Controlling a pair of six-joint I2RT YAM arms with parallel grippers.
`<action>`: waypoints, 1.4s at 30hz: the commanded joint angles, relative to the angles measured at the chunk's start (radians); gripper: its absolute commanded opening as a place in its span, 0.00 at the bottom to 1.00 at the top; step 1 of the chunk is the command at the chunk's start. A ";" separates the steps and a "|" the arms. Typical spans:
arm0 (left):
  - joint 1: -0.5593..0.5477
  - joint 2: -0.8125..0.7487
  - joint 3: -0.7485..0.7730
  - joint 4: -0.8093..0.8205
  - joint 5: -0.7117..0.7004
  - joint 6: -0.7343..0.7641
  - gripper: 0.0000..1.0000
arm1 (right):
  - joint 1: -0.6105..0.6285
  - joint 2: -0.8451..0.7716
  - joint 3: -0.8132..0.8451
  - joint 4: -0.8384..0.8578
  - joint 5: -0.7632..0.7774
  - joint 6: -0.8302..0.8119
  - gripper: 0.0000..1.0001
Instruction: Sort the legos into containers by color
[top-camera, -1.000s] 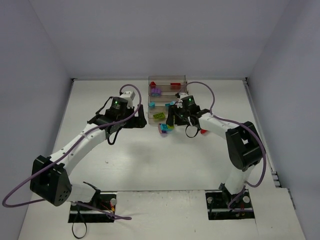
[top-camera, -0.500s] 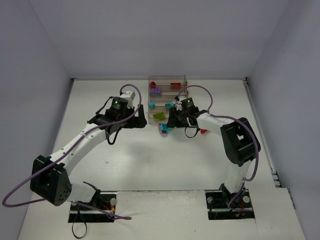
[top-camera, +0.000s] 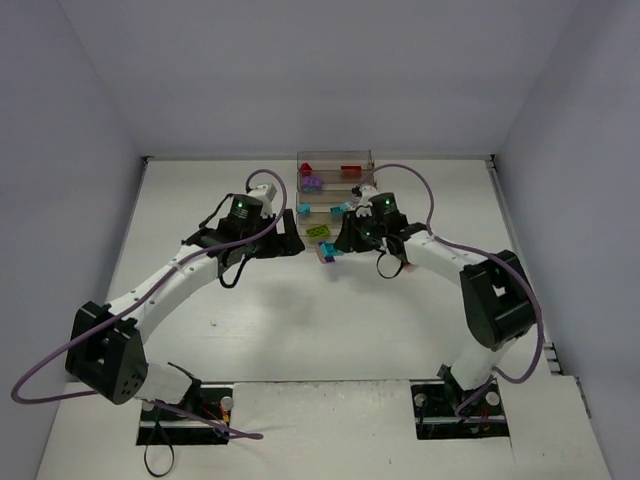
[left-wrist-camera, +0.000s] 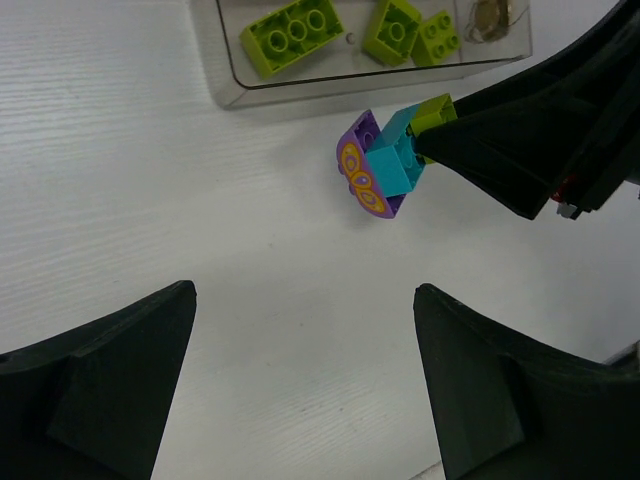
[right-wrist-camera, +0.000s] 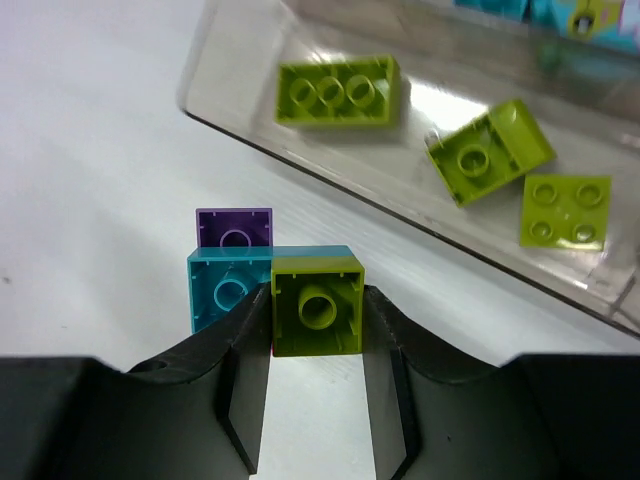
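Here, the tiered rack (top-camera: 335, 157) of clear smoky trays stands at the far middle of the white table (top-camera: 300, 320). Its tiers hold red, purple and cyan bricks going down, and the lowest tray (right-wrist-camera: 230, 70) holds three loose lime pieces (right-wrist-camera: 338, 90).

The left gripper (left-wrist-camera: 305, 295) hangs over bare table with its fingers wide apart. The right gripper (right-wrist-camera: 315, 310) is clamped on the stack (left-wrist-camera: 385, 165), just in front of the lowest tray. The stack is clear of the table.

The fingers press both sides of the stack's lime brick (right-wrist-camera: 315, 303). A cyan brick (right-wrist-camera: 228, 290) sits beside it, then a rounded purple brick (left-wrist-camera: 358, 175) with a yellow-orange pattern.
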 joint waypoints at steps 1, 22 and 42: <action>-0.014 0.001 0.051 0.123 0.056 -0.110 0.83 | 0.010 -0.155 0.010 0.135 -0.040 -0.027 0.00; -0.088 0.086 0.099 0.349 0.019 -0.190 0.83 | 0.019 -0.312 -0.059 0.226 -0.060 -0.019 0.00; -0.097 0.127 0.084 0.384 -0.007 -0.228 0.00 | 0.019 -0.360 -0.085 0.255 -0.077 -0.018 0.00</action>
